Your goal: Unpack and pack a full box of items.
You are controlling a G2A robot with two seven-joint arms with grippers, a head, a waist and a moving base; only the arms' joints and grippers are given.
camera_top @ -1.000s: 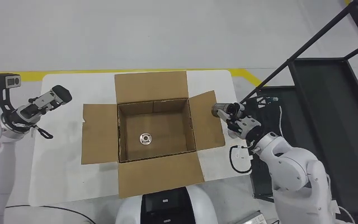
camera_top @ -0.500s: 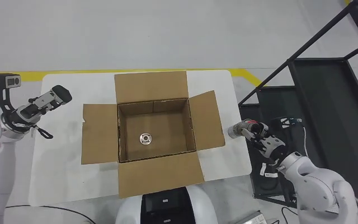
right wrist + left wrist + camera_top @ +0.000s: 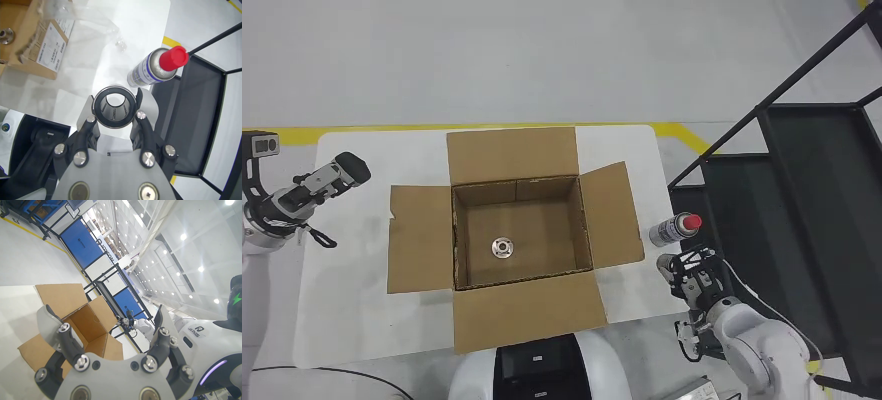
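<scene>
An open cardboard box (image 3: pixel 522 235) stands mid-table with its flaps spread; a small metal flange (image 3: pixel 502 245) lies on its floor. My right gripper (image 3: pixel 689 272) hangs off the table's front right corner. In its wrist view the right gripper (image 3: pixel 115 98) is shut on a short metal sleeve (image 3: pixel 115 108) with a hollow bore. A spray can (image 3: pixel 674 229) with a red cap (image 3: pixel 173 58) stands upright at the table's right edge, just beyond the sleeve. My left gripper (image 3: pixel 340 172) is held open and empty at the table's left, and in its wrist view the left gripper (image 3: pixel 103 311) faces the box (image 3: pixel 88 321).
A dark metal rack (image 3: pixel 802 200) stands close against the table's right side, next to the spray can. A clear plastic bag (image 3: pixel 85 17) lies on the white table (image 3: pixel 362 300) by the box's labelled right flap (image 3: pixel 49 49).
My right arm has swung from the box's right flap back toward the table's front right corner. The spray can now stands uncovered. The left arm has not moved.
</scene>
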